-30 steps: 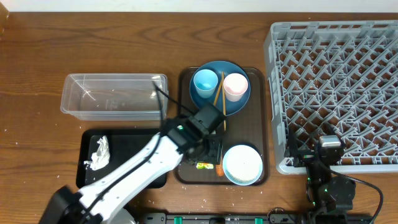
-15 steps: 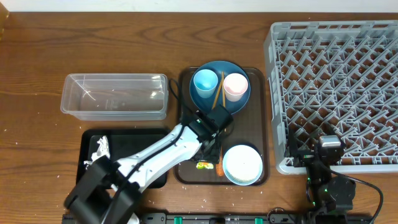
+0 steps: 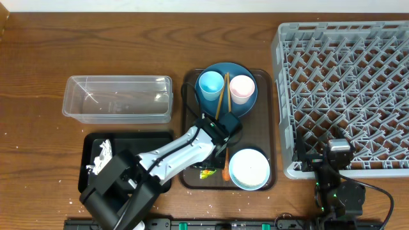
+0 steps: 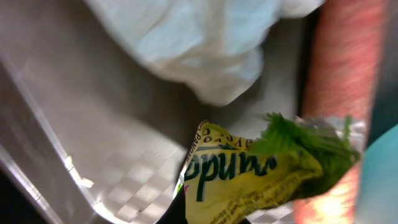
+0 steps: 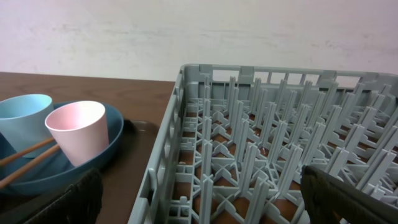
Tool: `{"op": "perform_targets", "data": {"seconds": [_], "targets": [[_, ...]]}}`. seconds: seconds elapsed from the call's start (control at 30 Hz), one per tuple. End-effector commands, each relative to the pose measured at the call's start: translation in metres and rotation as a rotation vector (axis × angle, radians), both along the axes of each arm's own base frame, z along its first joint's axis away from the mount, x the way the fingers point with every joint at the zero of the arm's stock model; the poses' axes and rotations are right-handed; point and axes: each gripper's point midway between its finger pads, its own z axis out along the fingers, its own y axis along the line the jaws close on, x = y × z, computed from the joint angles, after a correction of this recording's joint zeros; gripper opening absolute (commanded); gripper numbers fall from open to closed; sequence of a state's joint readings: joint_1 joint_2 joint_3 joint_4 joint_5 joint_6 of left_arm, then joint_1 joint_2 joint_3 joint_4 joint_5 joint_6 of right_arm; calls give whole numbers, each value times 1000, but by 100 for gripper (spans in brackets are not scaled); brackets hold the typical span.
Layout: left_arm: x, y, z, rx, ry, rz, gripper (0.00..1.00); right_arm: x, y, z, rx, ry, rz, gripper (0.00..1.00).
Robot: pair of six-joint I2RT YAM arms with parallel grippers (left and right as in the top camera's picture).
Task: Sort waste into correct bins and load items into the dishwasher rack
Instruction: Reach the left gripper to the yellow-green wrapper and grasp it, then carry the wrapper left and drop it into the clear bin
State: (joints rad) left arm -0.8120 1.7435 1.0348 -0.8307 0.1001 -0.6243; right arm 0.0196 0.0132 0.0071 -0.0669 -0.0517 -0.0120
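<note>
My left gripper [image 3: 213, 162] is low over the front of the brown serving tray [image 3: 192, 83], shut on the yellow-green wrapper [image 4: 249, 177] [image 3: 208, 171]. The wrapper fills the bottom of the left wrist view, with a dark fingertip against its edge. Just right of it lies the orange carrot [image 4: 342, 81] [image 3: 225, 167]. A crumpled white paper scrap [image 4: 199, 43] lies beyond the wrapper. The pale bowl [image 3: 249, 169] sits right of the carrot. My right gripper [image 3: 337, 156] [image 5: 214, 205] hangs open at the near edge of the grey dishwasher rack [image 3: 345, 83] [image 5: 267, 143], holding nothing.
The blue plate [image 3: 246, 105] at the back of the serving tray carries a light-blue cup [image 3: 211, 86], a pink cup [image 3: 241, 89] and chopsticks [image 3: 222, 92]. The clear tub [image 3: 118, 99] stands to the left. In front of it, the black tray [image 3: 137, 144] holds white paper scraps [image 3: 102, 158].
The left arm has slid toward the front of the serving tray, down onto the wrapper, and its gripper has gone from open to shut. The right arm has not moved.
</note>
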Motion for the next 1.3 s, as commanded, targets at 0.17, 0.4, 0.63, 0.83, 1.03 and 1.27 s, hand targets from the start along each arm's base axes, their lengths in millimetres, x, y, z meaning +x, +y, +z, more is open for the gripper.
{"op": "perform_targets", "data": {"seconds": [0.17, 0.4, 0.63, 0.83, 1.03, 1.27], "targets": [[18, 34, 60, 71, -215, -6, 6, 0, -1, -2, -4, 5, -2, 99], [34, 89, 112, 168, -415, 77, 7, 0, -1, -2, -4, 5, -2, 99], [38, 144, 125, 276, -425, 214, 10, 0, -1, -2, -4, 5, -2, 99], [34, 171, 110, 330, -366, 299, 10, 0, -1, -2, -4, 5, -2, 99], [22, 190, 95, 373, -313, 357, 11, 0, -1, -2, -4, 5, -2, 99], [20, 196, 91, 383, -300, 375, 10, 0, -1, -2, -4, 5, -2, 99]]}}
